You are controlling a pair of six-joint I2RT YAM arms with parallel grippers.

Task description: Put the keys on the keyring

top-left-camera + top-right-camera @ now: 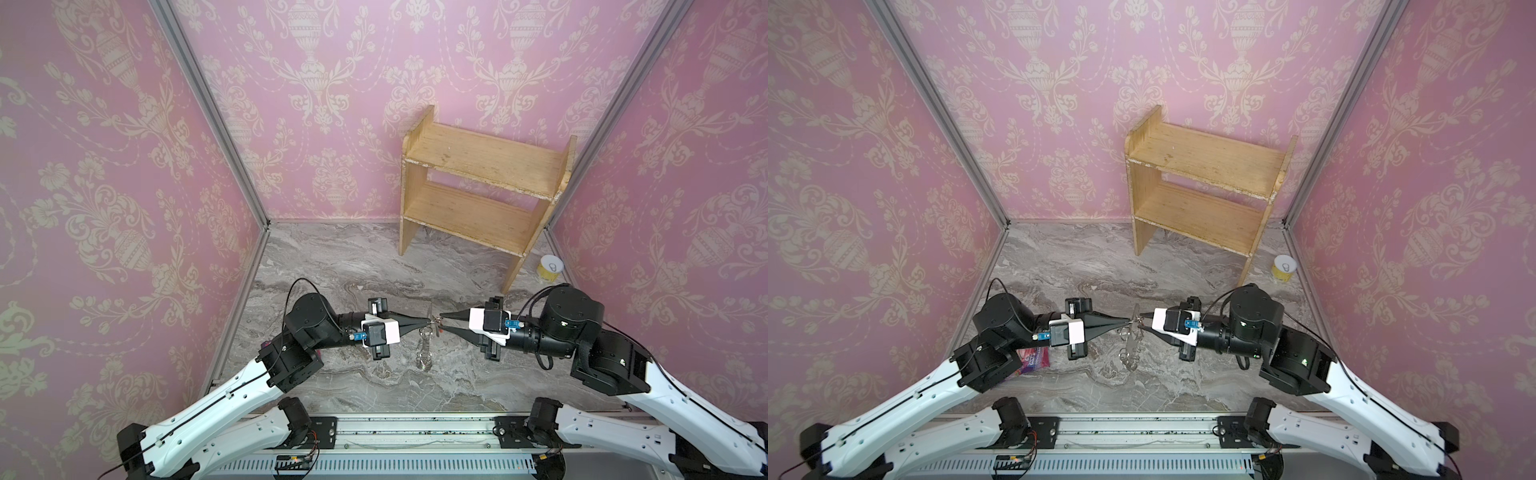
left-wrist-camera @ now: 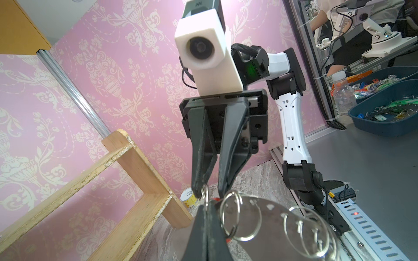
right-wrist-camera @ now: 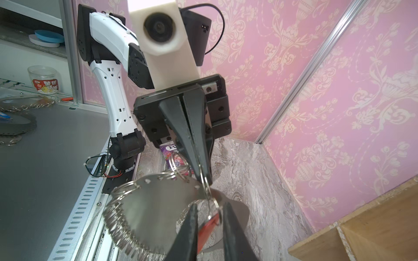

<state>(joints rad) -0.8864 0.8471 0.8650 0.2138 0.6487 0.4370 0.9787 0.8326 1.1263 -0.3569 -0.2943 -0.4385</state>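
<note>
**Entry: keys onto keyring, threading stage**

- wooden shelf point(image 1: 482, 166): the landmark, standing at the back of the desk point(image 1: 332, 266)
- keyring point(image 1: 424, 347): held up off the desk in front of the shelf and well apart from it, hanging edge-on; split rings point(image 2: 239, 217) line its rim
- left hand point(image 1: 428, 320): closed tight, pinching the keyring at its rim
- right hand point(image 1: 441, 322): meets the left hand tip to tip, fingers a narrow gap apart
- keys point(image 3: 209, 227): lying in that gap, with only the red tag showing; whether the fingers press on it cannot be told
- Step, as judged: feeding the keys' loop onto one split ring, not yet seated
- Next move, as judged: a small, exact push along the ring's coil with the left hand steady; a slip would likely drop the keys
- Room:
  - bare desk lies between the shelf and the keyring
  - yellow can point(image 1: 550, 267) sits just beside the shelf's near leg, well clear of the work
  - purple packet point(image 1: 1034, 359) lies far from the shelf, on the left arm's side
  - walls stand close on both sides
</note>
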